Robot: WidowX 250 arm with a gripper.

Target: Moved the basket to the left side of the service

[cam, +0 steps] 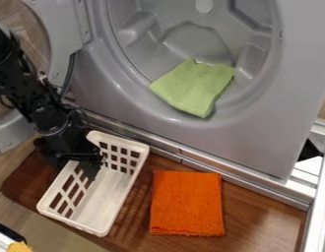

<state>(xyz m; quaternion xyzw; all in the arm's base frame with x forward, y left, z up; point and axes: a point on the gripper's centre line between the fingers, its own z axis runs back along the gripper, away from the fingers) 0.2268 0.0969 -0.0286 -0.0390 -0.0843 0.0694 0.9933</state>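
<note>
Presumably light, fairly stiff and a little slippery in handling, judging by the thin pierced walls of the white basket (106, 194), upright on the wooden surface (257, 221) beside the orange cloth (187, 203). Best taken by a long side's rim, near mid-length. Cut off at lower left: yellow item (19, 247), unidentifiable. Hidden beneath the gripper (91, 172): part of the far left rim. Cannot tell opening or hold. Beyond, cropped: round door (27, 29).
</note>
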